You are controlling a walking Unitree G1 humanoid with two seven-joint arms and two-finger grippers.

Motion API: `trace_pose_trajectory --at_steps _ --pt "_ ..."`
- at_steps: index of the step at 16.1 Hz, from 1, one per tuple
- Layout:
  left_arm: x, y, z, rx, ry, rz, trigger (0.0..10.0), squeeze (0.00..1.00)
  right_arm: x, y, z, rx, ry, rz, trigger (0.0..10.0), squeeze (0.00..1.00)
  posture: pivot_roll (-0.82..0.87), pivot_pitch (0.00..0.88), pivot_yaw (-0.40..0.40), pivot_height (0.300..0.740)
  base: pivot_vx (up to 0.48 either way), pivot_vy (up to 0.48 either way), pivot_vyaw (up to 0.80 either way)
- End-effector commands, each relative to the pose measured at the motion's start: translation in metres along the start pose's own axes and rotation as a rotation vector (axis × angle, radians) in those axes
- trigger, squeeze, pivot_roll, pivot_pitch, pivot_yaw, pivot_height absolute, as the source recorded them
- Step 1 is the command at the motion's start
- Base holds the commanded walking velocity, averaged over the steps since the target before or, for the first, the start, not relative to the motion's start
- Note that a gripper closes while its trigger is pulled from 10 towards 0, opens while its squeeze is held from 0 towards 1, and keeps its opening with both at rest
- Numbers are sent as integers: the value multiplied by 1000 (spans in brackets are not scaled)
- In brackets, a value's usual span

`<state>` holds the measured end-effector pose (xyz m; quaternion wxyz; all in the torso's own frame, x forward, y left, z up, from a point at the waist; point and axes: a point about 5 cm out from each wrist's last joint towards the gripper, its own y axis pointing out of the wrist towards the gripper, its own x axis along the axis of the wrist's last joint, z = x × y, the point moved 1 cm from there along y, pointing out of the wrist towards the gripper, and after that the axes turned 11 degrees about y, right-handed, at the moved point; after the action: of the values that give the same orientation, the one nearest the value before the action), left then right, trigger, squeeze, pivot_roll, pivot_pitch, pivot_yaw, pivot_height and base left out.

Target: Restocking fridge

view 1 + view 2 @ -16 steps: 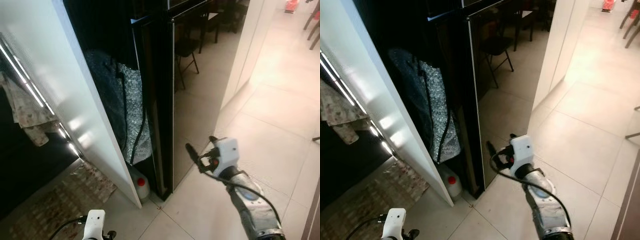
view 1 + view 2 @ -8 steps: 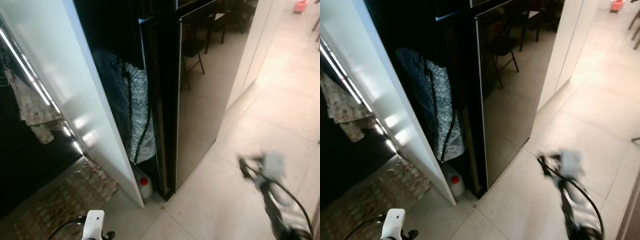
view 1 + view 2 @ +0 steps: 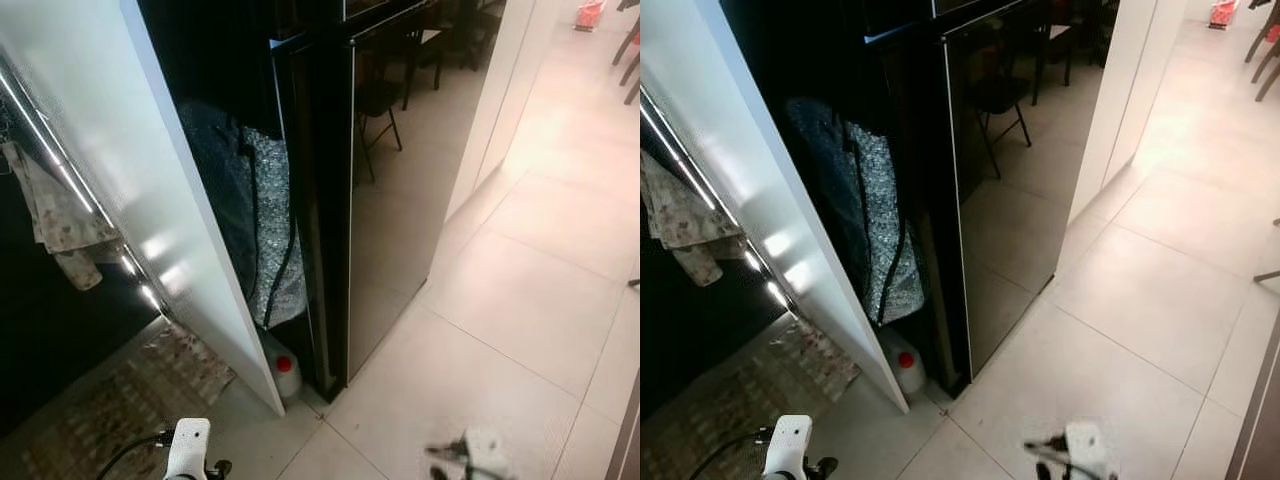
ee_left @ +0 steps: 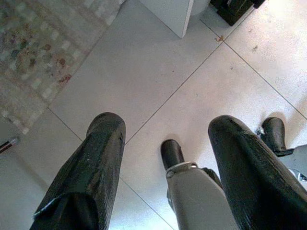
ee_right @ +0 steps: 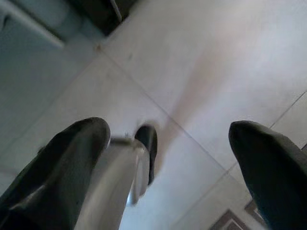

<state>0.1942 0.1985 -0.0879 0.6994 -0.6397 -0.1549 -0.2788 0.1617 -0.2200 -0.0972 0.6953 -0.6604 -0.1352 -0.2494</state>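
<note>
The tall black fridge (image 3: 385,210) stands ahead with its glossy door shut, mirroring a chair. My right gripper (image 3: 452,455) hangs low and blurred at the bottom edge, well short of the fridge. In the right wrist view its fingers (image 5: 72,158) are spread wide over bare tile, and the right gripper (image 5: 168,130) is open and holds nothing. My left gripper (image 4: 165,125) hangs idle at the lower left, open over the tile floor above my feet. Its white wrist (image 3: 188,450) shows at the bottom edge.
A white panel (image 3: 150,190) leans left of the fridge, with foil padding and a black cable (image 3: 265,230) in the gap. A white jug with a red cap (image 3: 285,372) sits at the fridge's foot. A patterned rug (image 3: 110,410) lies left; light tile floor (image 3: 520,300) spreads right.
My right arm has dropped from in front of the fridge door down to the bottom edge of the picture. The camera has shifted slightly. The left arm stays put.
</note>
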Motion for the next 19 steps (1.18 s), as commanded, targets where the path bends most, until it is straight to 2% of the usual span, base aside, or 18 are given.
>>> trace_pose_trajectory --at_steps 1,3,4,10,15,19 --pt "-6 -1 1 7 15 26 10000 0 -5 1 6 20 -25 19 10000 0 -143 0 58 740 0 0 0" --pt "-7 -1 1 4 12 28 10000 0 -21 1 18 46 -122 76 10000 0 -138 0 59 740 0 0 0" --pt "-7 -1 0 -1 6 24 10000 0 -24 1 21 34 -76 79 10000 0 -140 0 60 740 0 0 0" --pt "-6 -1 1 -11 55 24 10000 0 -23 2 22 13 -30 66 10000 0 -142 0 54 740 0 0 0" --pt "-6 -1 1 -10 42 29 10000 0 -27 0 15 -48 36 57 10000 0 -146 0 56 740 0 -246 0" --pt "-6 -1 1 -8 43 33 10000 0 -30 0 14 -53 46 71 10000 0 -150 0 61 740 0 0 -716"
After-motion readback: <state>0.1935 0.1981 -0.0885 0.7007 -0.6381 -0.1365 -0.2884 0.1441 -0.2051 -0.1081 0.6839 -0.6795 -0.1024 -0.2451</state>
